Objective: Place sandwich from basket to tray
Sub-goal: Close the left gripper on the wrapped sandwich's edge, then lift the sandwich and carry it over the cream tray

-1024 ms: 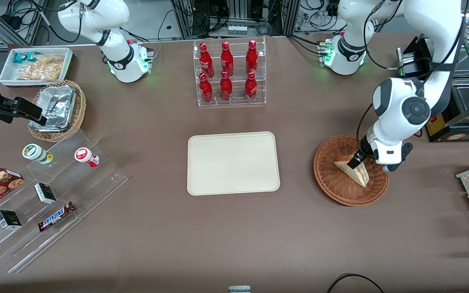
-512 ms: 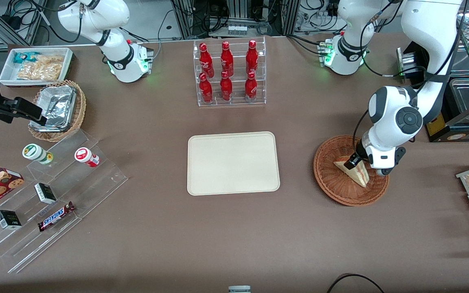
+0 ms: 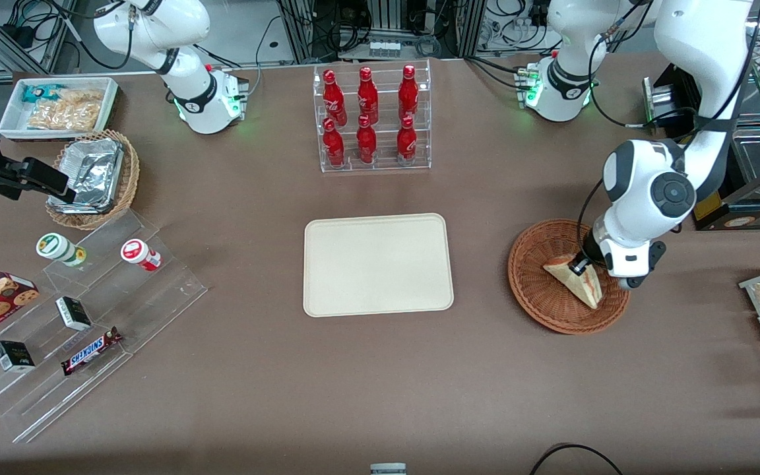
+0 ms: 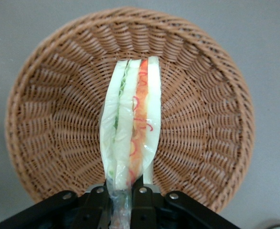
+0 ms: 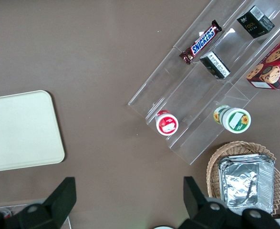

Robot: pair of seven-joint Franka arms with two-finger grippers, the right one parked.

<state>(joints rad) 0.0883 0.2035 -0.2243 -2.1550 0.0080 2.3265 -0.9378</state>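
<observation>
Compared with half a second back, I see the gripper (image 3: 578,267) has shifted slightly toward the working arm's end, clamped narrow on the sandwich (image 3: 580,285) in the basket (image 3: 533,291). From the wrist, the fingers (image 4: 142,200) pinch its wrapped end and hide that tip. The wedge stands on edge, filling stripes up, long axis running from the gripper toward the front camera. The tray (image 3: 377,264) sits well apart.

We see bare table between the basket (image 3: 538,300) and tray (image 3: 378,264); our gripper (image 3: 578,266) pinches the sandwich (image 3: 578,282) over the basket.
</observation>
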